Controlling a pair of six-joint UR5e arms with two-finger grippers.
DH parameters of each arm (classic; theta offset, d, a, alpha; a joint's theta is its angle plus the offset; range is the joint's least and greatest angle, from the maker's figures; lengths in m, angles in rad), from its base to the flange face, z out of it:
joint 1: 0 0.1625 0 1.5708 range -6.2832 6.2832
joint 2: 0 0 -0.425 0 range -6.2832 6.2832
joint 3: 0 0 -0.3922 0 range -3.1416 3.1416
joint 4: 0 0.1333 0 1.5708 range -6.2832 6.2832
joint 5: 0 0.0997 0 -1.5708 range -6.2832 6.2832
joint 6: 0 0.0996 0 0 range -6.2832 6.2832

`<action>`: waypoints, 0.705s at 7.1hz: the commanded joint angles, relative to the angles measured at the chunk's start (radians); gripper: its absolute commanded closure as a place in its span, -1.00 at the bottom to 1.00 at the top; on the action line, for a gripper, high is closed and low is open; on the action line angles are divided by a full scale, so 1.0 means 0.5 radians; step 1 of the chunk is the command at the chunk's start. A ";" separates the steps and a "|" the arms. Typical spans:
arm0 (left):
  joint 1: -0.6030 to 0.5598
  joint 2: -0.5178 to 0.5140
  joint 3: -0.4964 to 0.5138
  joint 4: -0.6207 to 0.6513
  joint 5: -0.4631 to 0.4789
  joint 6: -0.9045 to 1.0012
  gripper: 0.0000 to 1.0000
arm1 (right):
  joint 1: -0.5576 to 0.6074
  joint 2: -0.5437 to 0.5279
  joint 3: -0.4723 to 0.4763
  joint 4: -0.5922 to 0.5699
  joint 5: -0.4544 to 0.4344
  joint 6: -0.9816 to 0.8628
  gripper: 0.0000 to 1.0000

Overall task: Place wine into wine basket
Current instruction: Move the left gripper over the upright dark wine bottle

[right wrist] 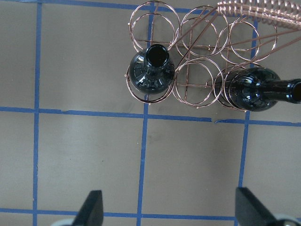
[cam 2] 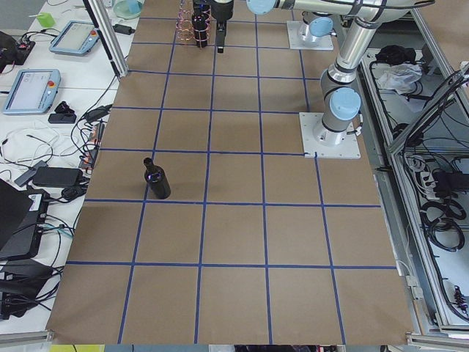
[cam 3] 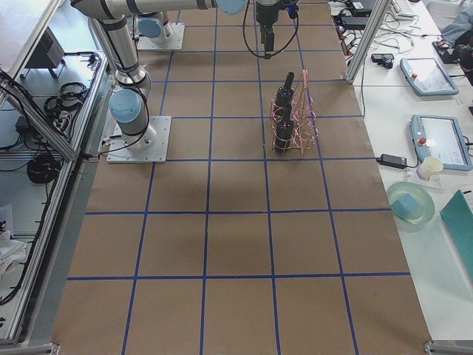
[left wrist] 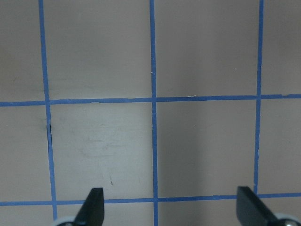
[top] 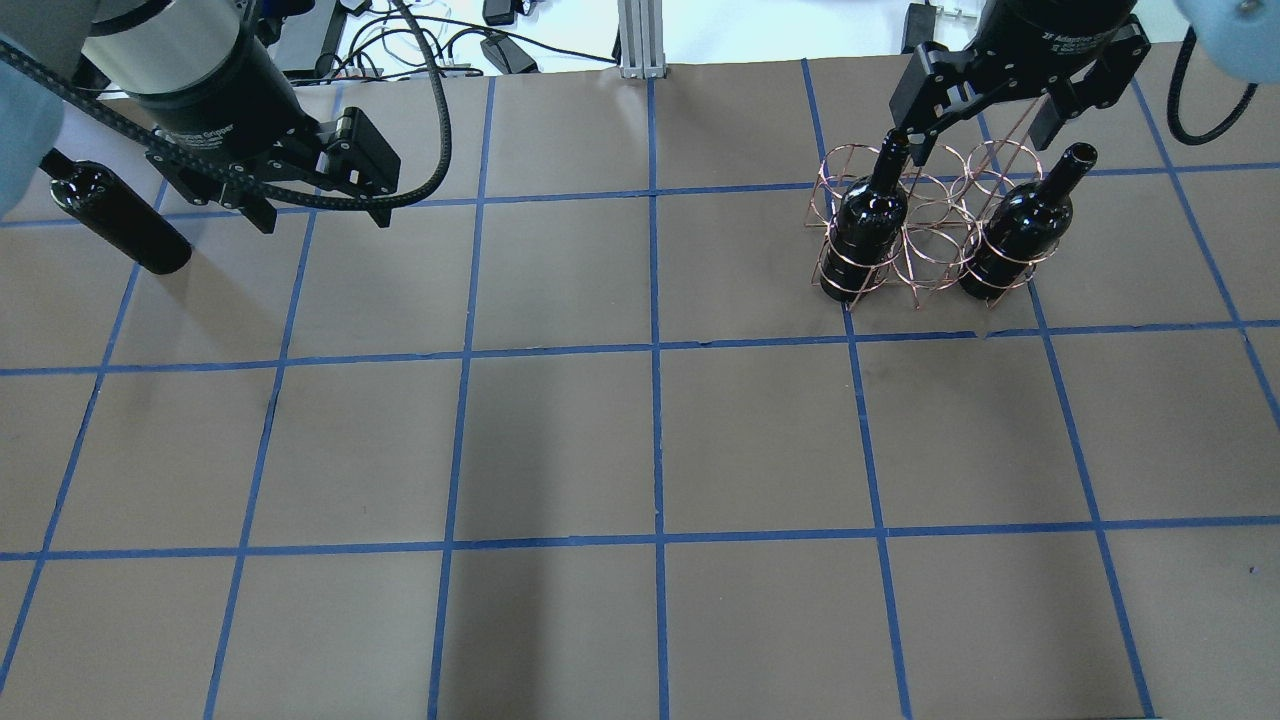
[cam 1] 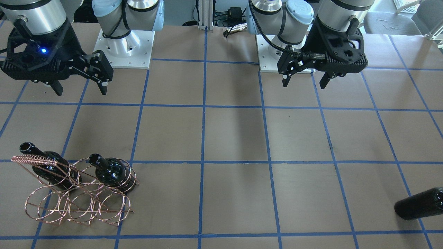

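Only the right wrist view looks straight down into the wine basket [right wrist: 197,85]. It shows 6 round rings of thin copper-coloured wire in 2 rows of 3, with a coiled-wire handle [right wrist: 254,12] slanting over them. 2 glossy black bottles stand in the end rings of 1 row: the first bottle [right wrist: 151,73] shows its open rimmed mouth, and the second bottle [right wrist: 249,92] has its long neck slanting toward that view's edge. The overhead view adds that this row is the one nearer the robot, on its right half of the brown, blue-taped table [top: 650,440]. The loose wine bottle [cam 2: 156,180] stands upright on the table well apart from the basket, toward the robot's left end. The left side view shows it whole, the front-facing view just its base. The right gripper [right wrist: 169,207] hangs high near the basket, pointing down, jaws spread wide and empty. The left gripper [left wrist: 171,207] hovers over bare table, likewise wide apart, holding nothing.
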State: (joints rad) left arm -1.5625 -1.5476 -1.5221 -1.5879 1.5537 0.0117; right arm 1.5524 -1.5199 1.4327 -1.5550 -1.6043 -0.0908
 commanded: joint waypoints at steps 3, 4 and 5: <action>0.026 0.003 0.001 0.003 0.004 0.004 -1.00 | 0.000 0.002 0.000 -0.007 0.012 -0.006 -1.00; 0.032 0.003 0.001 0.007 0.004 0.007 -1.00 | 0.003 -0.001 0.000 -0.004 0.012 0.007 -1.00; 0.032 0.000 0.001 0.013 0.000 0.007 -1.00 | 0.009 -0.001 0.000 -0.001 0.012 0.013 -1.00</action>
State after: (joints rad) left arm -1.5474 -1.5465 -1.5217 -1.5844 1.5551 0.0148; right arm 1.5542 -1.5195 1.4328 -1.5571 -1.5987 -0.0886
